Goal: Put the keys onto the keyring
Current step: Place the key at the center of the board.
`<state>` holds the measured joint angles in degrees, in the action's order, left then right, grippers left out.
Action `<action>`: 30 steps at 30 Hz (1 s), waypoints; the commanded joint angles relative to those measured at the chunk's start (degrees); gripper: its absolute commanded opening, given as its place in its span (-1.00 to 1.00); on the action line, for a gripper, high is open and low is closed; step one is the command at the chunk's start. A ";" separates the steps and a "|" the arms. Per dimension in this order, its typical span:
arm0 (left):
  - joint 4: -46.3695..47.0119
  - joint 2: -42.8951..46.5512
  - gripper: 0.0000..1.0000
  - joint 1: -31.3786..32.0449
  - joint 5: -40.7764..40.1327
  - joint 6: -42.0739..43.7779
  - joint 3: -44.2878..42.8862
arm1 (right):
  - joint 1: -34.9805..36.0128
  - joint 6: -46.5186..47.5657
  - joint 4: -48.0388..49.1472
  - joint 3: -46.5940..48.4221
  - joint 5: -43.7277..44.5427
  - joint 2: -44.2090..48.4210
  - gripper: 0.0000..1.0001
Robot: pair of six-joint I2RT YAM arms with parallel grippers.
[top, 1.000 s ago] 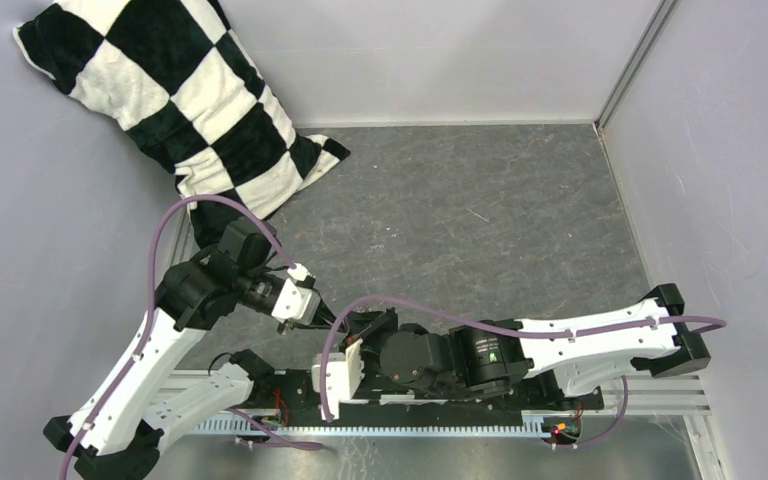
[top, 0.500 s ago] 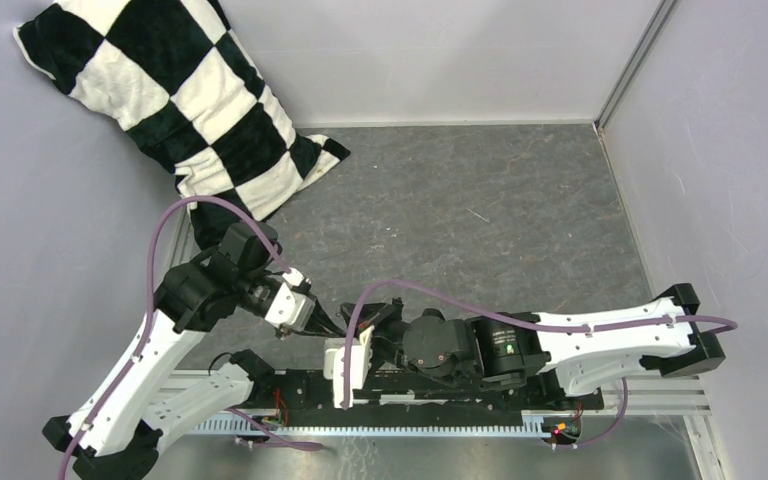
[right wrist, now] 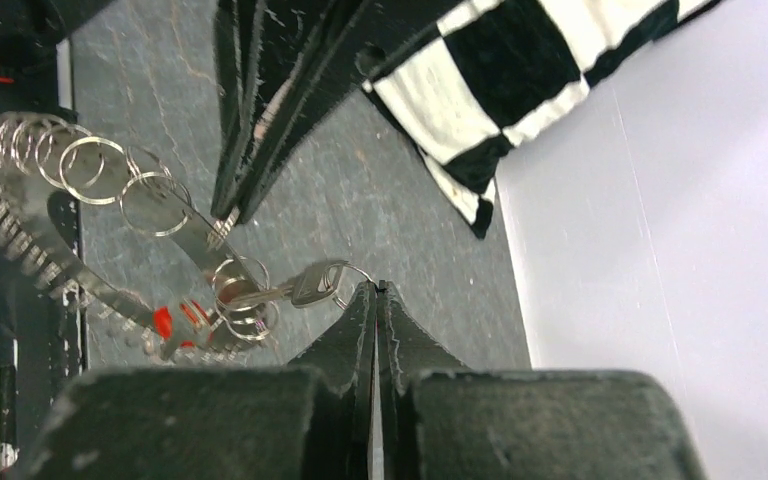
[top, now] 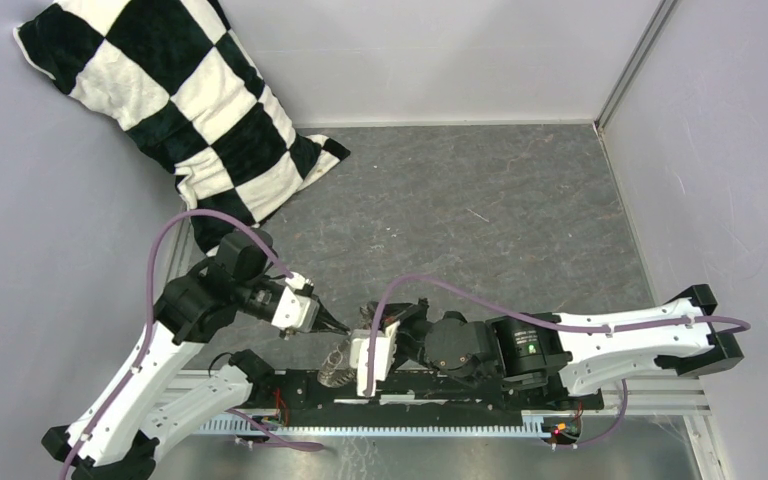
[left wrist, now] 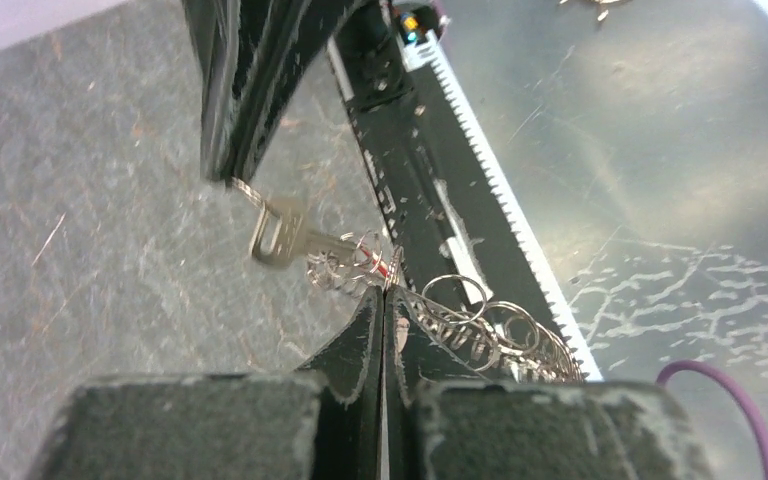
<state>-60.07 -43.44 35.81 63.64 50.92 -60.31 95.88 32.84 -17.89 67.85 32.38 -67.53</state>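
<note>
Since the right arm (top: 620, 335) moved slightly right: keyring (top: 336, 364) hangs visible between the 2 grippers.
Left gripper (left wrist: 385, 298): jaws clamped on a keyring loop.
Right gripper (right wrist: 373, 292): jaws clamped on the loop through the key (right wrist: 305, 285) head.
Key: between them, seemingly threaded already.

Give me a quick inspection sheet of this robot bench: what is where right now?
Surface: grey mottled table, lightly scratched.
Job's things: keyring, a chain of silver rings with a red tag, hangs between the two grippers. The small key lies beside the tag; whether it is threaded on cannot be told.
Clutter: black and white chequered cushion in the far left corner.
Grippers: left gripper shut on a ring of the keyring; right gripper shut on the small ring at the key's head.
Cables: purple cables loop over each arm.
Surroundings: pale walls around the table.
</note>
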 commanded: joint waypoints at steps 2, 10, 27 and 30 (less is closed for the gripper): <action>11.25 0.87 -0.96 0.22 -5.87 -6.37 4.05 | -0.16 -4.62 -0.48 -4.13 8.20 4.53 -0.99; 11.84 -0.41 -0.96 0.22 -3.11 -4.16 3.72 | -3.35 -9.72 0.09 -11.25 16.12 10.06 -0.99; 12.90 -2.00 -0.96 0.22 1.19 -2.20 1.05 | -15.45 -16.51 13.51 -29.19 7.27 15.71 -0.99; 13.02 -1.31 -0.96 0.22 1.33 -1.22 1.27 | -18.26 -18.87 17.42 -34.32 4.62 14.93 -0.99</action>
<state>-50.30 -45.91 35.81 61.08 48.25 -56.42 80.44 18.24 -7.88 38.22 40.71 -52.95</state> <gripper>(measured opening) 0.025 0.013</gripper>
